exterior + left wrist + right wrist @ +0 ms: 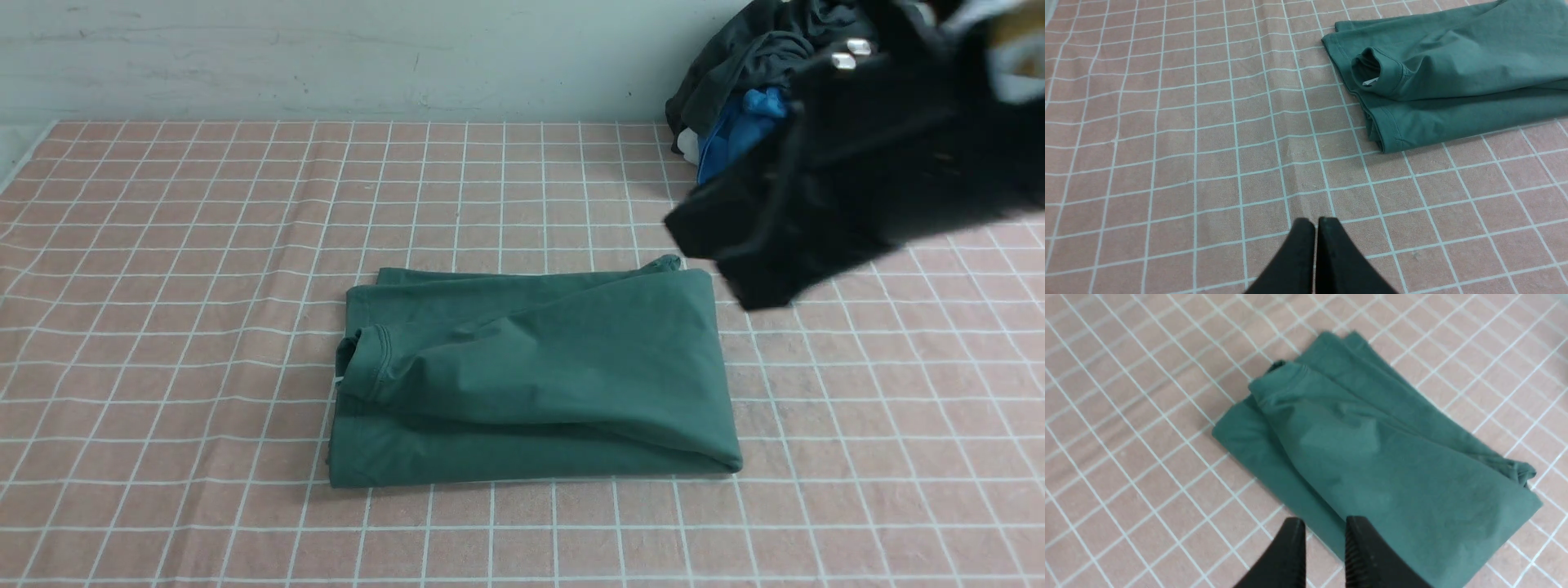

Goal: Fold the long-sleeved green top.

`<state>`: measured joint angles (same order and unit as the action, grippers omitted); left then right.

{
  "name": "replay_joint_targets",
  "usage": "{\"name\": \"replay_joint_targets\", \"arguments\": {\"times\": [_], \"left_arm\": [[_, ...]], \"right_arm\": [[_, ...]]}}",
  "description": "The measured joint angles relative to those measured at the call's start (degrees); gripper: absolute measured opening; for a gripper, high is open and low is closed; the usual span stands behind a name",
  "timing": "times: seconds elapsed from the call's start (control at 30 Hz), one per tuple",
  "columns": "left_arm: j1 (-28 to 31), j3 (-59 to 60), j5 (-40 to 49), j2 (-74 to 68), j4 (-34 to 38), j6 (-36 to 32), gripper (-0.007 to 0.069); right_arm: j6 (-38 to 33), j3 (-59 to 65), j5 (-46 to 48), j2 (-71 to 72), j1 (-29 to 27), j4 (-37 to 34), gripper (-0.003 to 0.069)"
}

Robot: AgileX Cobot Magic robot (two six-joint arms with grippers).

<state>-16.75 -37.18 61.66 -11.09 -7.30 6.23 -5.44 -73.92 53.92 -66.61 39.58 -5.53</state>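
The green long-sleeved top (pixel 539 367) lies folded into a thick rectangle in the middle of the table, with a ribbed cuff resting on its left part. In the right wrist view, my right gripper (pixel 1326 520) hangs above the near edge of the green top (pixel 1372 457). Its jaws stand apart with nothing between them. The right arm (pixel 857 163) shows as a dark blur raised over the back right. My left gripper (pixel 1314 220) is shut and empty over bare cloth, well away from the green top (pixel 1453 69). It is out of the front view.
A pink checked tablecloth (pixel 163 327) covers the table. A heap of dark charcoal clothing (pixel 751 57) with a bright blue garment (pixel 743 122) lies at the back right, against the pale wall.
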Motion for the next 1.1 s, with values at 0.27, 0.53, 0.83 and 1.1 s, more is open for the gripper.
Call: {"name": "replay_joint_targets", "arguments": {"times": [0.27, 0.53, 0.83, 1.1], "left_arm": [[0.0, 0.0, 0.0, 0.1, 0.0, 0.1, -0.0003], [0.0, 0.0, 0.0, 0.1, 0.0, 0.1, -0.0003], [0.0, 0.0, 0.0, 0.1, 0.0, 0.1, -0.0003], [0.0, 0.0, 0.0, 0.1, 0.1, 0.1, -0.0003]], "right_arm": [[1.5, 19.6, -12.8, 21.5, 0.0, -0.4, 0.0034], [2.3, 31.0, -13.3, 36.8, 0.0, -1.6, -0.0007], [2.3, 31.8, -11.2, 42.2, 0.0, 0.5, -0.0013], [2.3, 41.0, -24.3, 43.0, -0.2, 0.7, -0.0013]]}}
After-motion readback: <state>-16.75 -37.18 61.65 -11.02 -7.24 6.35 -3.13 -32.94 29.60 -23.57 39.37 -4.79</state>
